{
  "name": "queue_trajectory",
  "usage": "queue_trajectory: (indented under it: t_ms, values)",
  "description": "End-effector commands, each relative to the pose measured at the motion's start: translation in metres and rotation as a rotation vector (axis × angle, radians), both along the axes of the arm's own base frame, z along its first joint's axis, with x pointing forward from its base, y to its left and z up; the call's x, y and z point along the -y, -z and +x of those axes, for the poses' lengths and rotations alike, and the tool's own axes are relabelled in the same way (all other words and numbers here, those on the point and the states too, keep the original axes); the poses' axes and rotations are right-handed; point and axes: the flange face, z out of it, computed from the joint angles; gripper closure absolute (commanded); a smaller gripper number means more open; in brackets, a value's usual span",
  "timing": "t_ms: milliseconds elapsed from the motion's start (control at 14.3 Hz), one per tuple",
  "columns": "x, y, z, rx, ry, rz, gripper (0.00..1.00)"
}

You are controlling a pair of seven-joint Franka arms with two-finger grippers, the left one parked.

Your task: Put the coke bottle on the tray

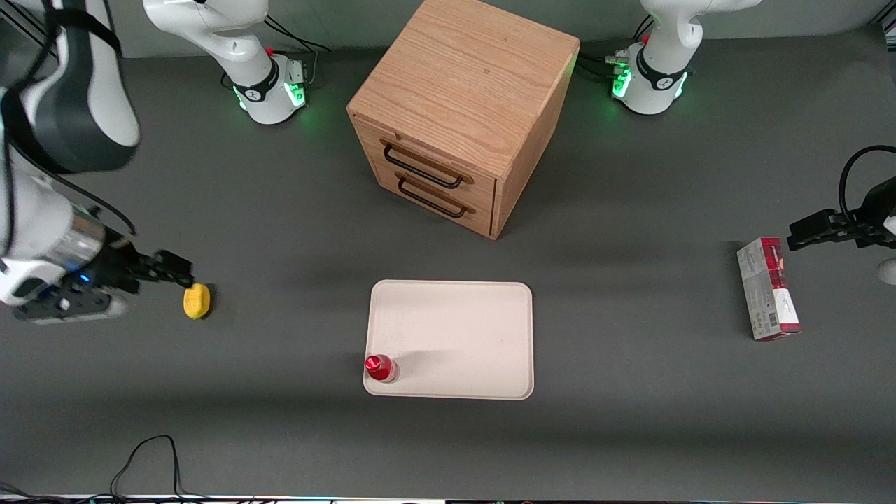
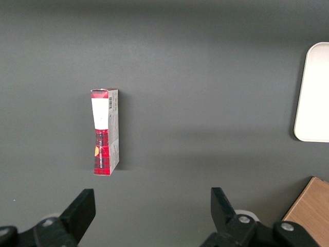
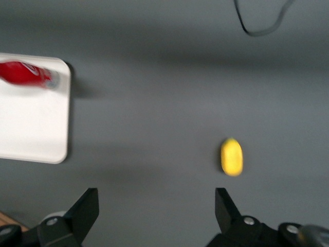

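The coke bottle (image 1: 381,367), small and red with a red cap, stands upright on the cream tray (image 1: 462,329), in the tray's near corner toward the working arm's end. It also shows in the right wrist view (image 3: 26,74) on the tray (image 3: 31,128). My right gripper (image 1: 183,276) is open and empty, well away from the tray toward the working arm's end of the table, high above the table top. In the right wrist view the gripper (image 3: 154,206) has its jaws wide apart with only bare table between them.
A wooden two-drawer cabinet (image 1: 458,112) stands farther from the front camera than the tray. A red-and-white carton (image 1: 768,288) lies toward the parked arm's end. The yellow object also shows in the right wrist view (image 3: 232,157). A black cable (image 1: 143,462) lies near the table's front edge.
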Motion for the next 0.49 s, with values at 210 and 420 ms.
queue_trajectory:
  t_ms: [210,420]
  values:
    - [0.034,-0.035,-0.082,-0.055,0.046,0.005,0.00]
    - [0.031,-0.039,-0.084,-0.049,0.057,0.005,0.00]
